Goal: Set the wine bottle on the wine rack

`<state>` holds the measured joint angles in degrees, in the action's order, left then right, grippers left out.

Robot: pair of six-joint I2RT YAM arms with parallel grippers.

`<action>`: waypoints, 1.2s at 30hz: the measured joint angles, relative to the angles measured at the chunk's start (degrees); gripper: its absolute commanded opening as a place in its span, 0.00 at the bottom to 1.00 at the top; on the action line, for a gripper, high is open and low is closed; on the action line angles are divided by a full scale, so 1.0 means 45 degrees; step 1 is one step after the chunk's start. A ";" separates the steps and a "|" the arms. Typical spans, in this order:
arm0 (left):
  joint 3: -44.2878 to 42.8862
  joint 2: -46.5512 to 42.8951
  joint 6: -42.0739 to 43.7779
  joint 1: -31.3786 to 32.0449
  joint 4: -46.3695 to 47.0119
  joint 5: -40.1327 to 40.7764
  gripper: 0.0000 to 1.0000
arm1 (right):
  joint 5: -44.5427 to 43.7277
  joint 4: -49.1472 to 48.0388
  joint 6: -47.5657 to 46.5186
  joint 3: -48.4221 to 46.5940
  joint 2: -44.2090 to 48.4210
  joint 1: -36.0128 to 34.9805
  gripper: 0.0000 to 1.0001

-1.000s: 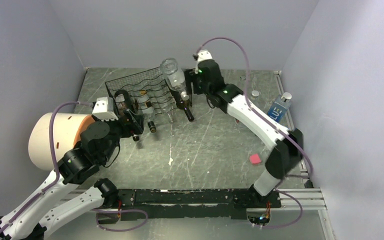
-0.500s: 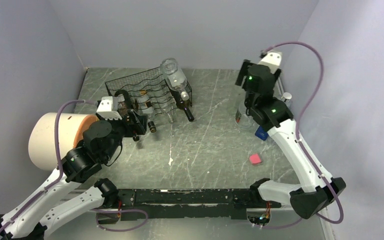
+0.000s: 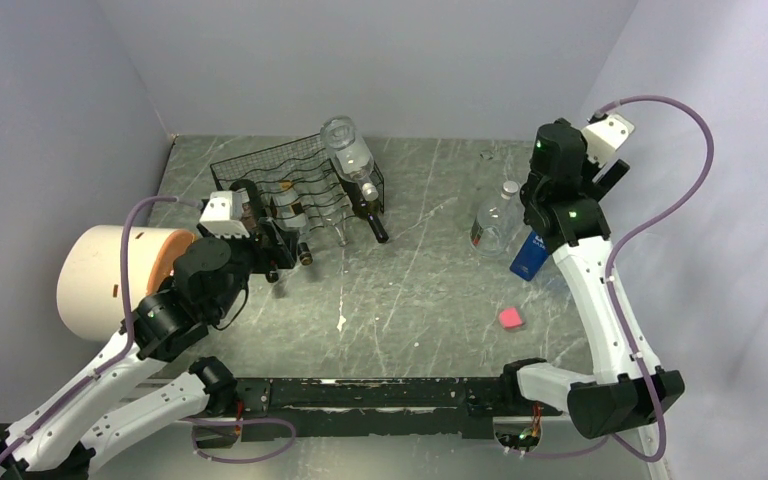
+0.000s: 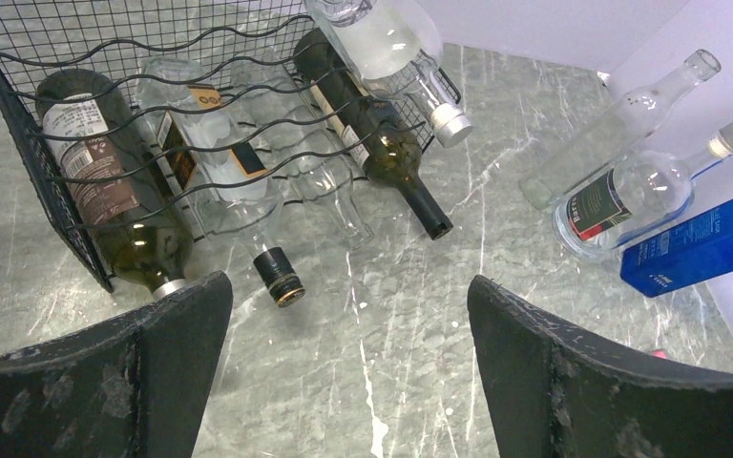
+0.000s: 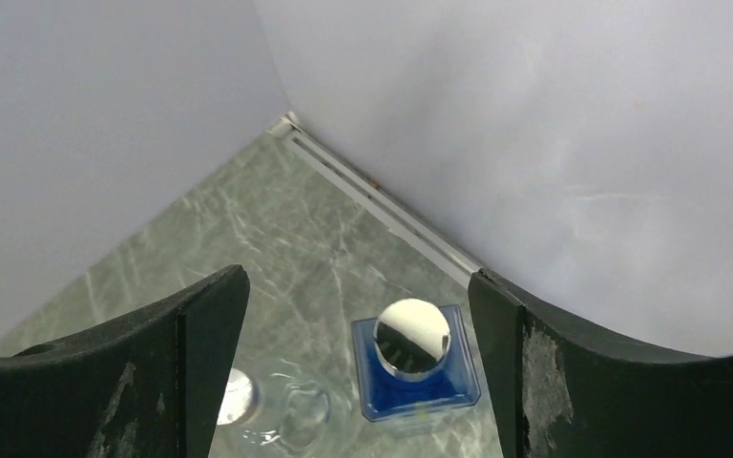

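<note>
Right wrist view looked straight down on a blue square bottle [image 5: 418,386], upright on the bench [image 5: 277,239] in the far right corner, silver cap towards the lens. I judged this the wine bottle next due, though a clear one could equally be meant. The right fingers [image 5: 200,324] were spread wide and held nothing; the bottle stood below and between them, long axis vertical, so the coming move looked like a plain descent.

The right arm was much the nearer. The left fingers [image 4: 181,324], likewise spread and empty, hung at the near left end of the wine rack [image 3: 270,165], well apart from the bottle.

Obstructions noted: a capped clear bottle [image 3: 495,215] just beside the blue one on its left; a second, uncapped clear bottle [image 4: 620,114] further back; the side wall [image 3: 660,150] close on the right. Room for the fingers appeared tight.

The rack lay at the far left with its lower row carrying several bottles, necks pointing near, and one clear bottle [image 3: 348,150] on top at its right end. Upper troughs to the left of it appeared free.

A pink block [image 3: 510,318] and a white drum [image 3: 100,280] lay off the likely path.
</note>
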<state>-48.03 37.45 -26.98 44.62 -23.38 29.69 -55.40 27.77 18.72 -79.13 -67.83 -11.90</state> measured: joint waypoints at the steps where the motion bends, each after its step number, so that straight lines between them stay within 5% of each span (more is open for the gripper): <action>1: 0.0000 0.0000 0.0000 0.0000 0.0010 0.0000 0.96 | -0.0039 0.0058 0.0160 0.0204 0.0024 0.0068 0.90; 14: 0.0000 -0.0131 -0.0010 0.0000 0.0005 -0.0146 0.96 | 0.0466 0.1180 0.1749 0.2691 0.0238 0.0544 0.91; 23: 0.0000 -0.0189 -0.0151 0.0000 0.0005 -0.0291 0.96 | 0.0879 0.1263 0.1967 0.3264 0.0306 0.0612 0.79; 30: 0.0000 0.0112 -0.0199 0.0000 0.0097 -0.0593 0.96 | 0.1001 0.0767 0.1967 0.4362 0.1039 0.0680 0.44; 36: 0.0000 0.0593 -0.0199 0.0000 0.0583 -0.0996 0.96 | 0.1122 0.0835 0.1807 0.4430 0.1219 0.0714 0.35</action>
<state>-48.03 40.12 -27.88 44.62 -20.75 25.21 -50.35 31.53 26.85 -59.20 -62.35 -8.69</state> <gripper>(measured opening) 0.960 0.642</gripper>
